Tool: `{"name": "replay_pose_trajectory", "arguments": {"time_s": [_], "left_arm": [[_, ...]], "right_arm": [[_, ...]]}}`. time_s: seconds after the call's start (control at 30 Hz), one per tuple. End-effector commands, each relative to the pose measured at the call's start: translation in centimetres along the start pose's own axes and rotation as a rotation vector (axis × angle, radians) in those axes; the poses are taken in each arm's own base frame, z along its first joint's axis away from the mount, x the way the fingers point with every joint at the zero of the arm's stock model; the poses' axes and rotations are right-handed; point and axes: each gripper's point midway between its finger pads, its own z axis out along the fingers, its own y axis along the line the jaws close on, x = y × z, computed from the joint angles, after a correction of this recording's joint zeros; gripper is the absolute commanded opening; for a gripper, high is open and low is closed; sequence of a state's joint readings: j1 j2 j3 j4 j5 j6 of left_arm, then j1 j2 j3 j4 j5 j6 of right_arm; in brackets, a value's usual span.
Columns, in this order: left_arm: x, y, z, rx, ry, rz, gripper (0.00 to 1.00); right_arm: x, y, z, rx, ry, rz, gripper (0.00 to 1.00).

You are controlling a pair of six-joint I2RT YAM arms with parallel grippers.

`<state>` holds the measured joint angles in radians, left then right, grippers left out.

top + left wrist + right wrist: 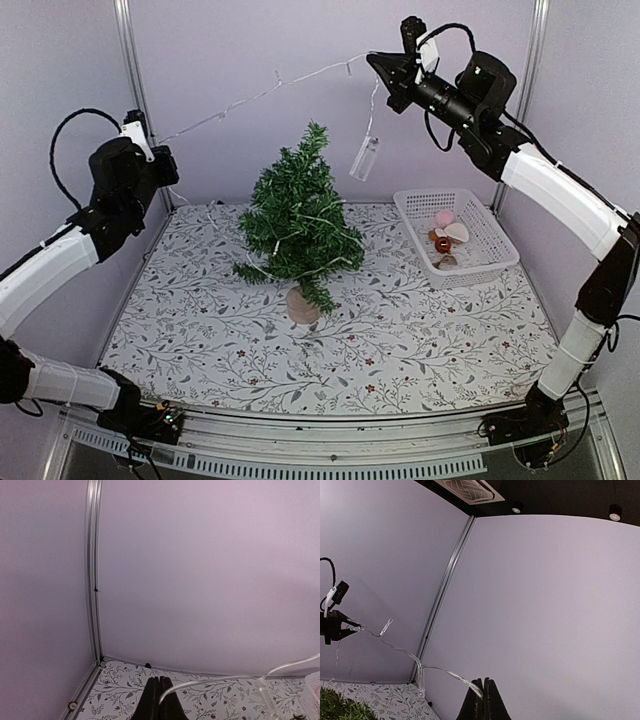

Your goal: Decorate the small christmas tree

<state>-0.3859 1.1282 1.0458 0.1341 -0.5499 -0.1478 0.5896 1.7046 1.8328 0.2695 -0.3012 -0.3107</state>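
Tightly pinched the light string [250, 102] in the left jaws, pressed together on the thin wire at the back left. Pinched it likewise in the right jaws, shut on the wire high at the back right. Had the string stretched nearly straight in the air between them above the small christmas tree [300, 225], a small translucent box [366, 158] dangling below the right jaws. Found the tree upright on its pale stump near the middle of the surface [400, 330], more wire wound among its branches. Noted a white basket [414, 230] of ornaments [447, 236] to its right. Saw a leaf-and-vine print on the surface, pale lilac walls [250, 40], aluminium corner posts [128, 60], and a dark ceiling [560, 495] with a vent [469, 490].
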Motion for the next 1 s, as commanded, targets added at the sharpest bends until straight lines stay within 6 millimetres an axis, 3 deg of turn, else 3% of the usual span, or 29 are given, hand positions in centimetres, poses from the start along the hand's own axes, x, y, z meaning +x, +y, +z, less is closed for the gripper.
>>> {"name": "replay_pose_trajectory", "arguments": {"time_s": [0.0,0.23,0.5,0.6,0.77,0.97], "left_arm": [[-0.3,0.1,3.6,0.028,-0.042,-0.028,0.00],[1.1,0.3,8.8,0.066,-0.036,-0.054,0.00],[4.8,-3.7,12.7,0.239,0.004,-0.047,0.00],[4.8,-3.6,11.7,0.266,-0.014,-0.042,0.00],[3.1,-2.5,7.7,0.285,-0.070,-0.036,0.00],[5.3,-0.5,5.8,0.215,0.020,-0.019,0.00]], "right_arm": [[0.5,-0.6,1.1,0.025,-0.022,0.009,0.00],[2.5,-1.1,2.2,0.047,0.000,0.010,0.00],[4.9,-1.7,2.8,0.059,0.029,0.017,0.00],[5.5,-1.5,3.1,0.051,0.035,0.022,0.00],[5.7,-1.4,3.3,0.042,0.038,0.024,0.00],[6.3,-1.2,3.7,0.030,0.037,0.027,0.00]]}}
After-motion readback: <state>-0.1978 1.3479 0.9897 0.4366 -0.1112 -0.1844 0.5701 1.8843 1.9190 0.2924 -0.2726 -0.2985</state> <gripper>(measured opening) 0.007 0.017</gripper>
